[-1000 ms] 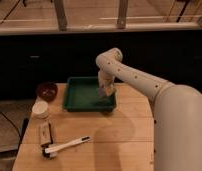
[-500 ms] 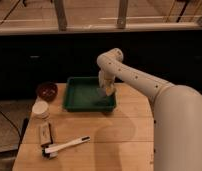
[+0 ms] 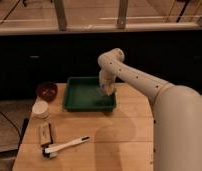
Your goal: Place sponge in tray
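1. Sponge point(image 3: 107, 90): small pale block at the gripper's tip, over the right part of the tray, near its right rim; not clear whether touching the floor or hanging just above it.
2. Gripper point(image 3: 106, 88): pointing down over the tray's right side, clenched on the sponge.
3. Tray point(image 3: 76, 104): dark green, shallow, raised rim, at the back of the wooden table point(image 3: 124, 140); inside looks bare apart from the sponge end.
4. Step in hand, judged: lowering and letting go. Best done by bringing the sponge down until resting on the tray floor, then opening; dropping from height risks a bounce over the near rim.
5. Better to shift slightly left first, toward the tray's middle, away from the right rim, so the soft block cannot lodge on the edge.
6. After release, lift straight up; a sideways pull could drag the sponge or nudge the light tray.
7. Round about, well clear of the work: dark-red bowl point(image 3: 46, 90) left of the tray, pale round cup point(image 3: 41, 109) in front of it, tan block point(image 3: 45, 133) and white brush point(image 3: 66, 146) near the front edge.
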You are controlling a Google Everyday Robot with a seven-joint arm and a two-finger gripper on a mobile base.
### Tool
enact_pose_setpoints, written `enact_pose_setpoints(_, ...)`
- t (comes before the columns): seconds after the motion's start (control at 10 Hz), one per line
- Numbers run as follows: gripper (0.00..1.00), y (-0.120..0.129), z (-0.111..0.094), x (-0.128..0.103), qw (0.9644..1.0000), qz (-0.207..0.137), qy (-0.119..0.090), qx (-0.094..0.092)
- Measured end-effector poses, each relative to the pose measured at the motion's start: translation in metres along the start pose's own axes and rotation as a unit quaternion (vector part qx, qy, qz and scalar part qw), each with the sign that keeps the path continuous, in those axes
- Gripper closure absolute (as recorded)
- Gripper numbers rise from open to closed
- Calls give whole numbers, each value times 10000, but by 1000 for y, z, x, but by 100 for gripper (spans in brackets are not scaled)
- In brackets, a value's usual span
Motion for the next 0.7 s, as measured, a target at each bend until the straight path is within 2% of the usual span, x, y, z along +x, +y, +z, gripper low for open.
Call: enact_pose_setpoints(0.7,100,-3,3,4,9999,-63,-63,99)
